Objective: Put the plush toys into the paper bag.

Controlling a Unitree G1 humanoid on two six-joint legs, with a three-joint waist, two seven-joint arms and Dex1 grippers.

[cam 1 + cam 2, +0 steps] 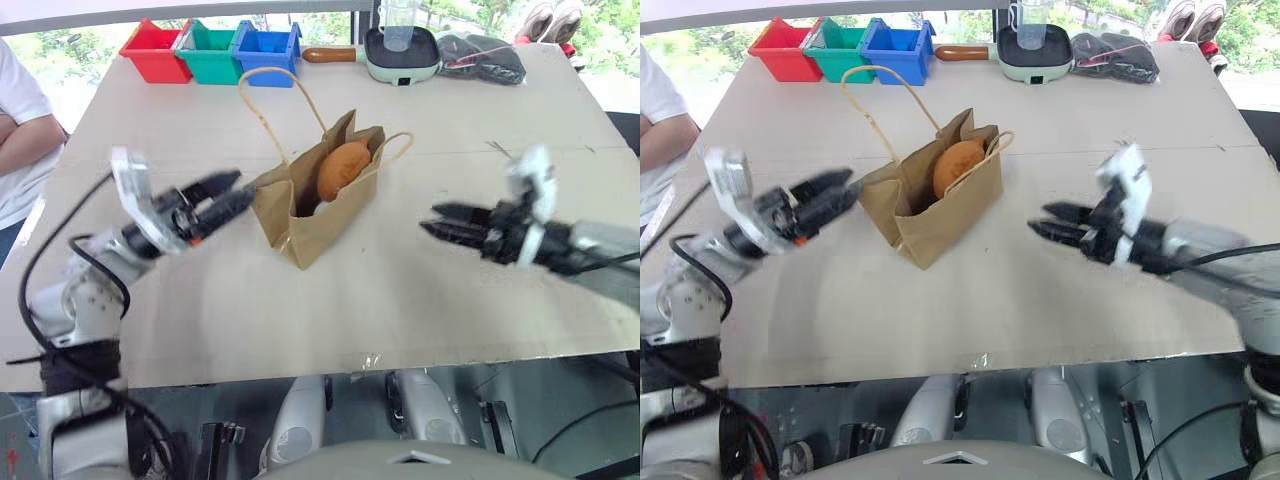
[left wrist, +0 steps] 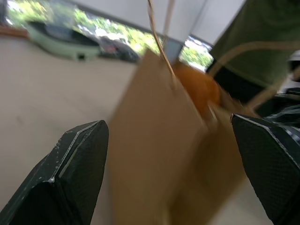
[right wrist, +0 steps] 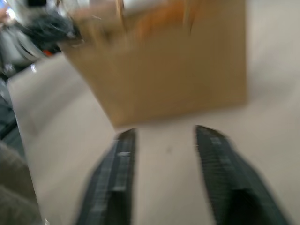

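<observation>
Brown kraft paper bag (image 1: pixel 318 205) holding the orange plush toy (image 1: pixel 343 168) stands between my grippers, nearer my wide-open, empty left gripper (image 1: pixel 228 196); right gripper (image 1: pixel 440 221) empty, fingers apart

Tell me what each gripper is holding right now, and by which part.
Nothing is held. The left gripper is open beside the paper bag, and the right gripper, jaws apart, is short of it. The orange-brown plush toy sits in the bag.
</observation>
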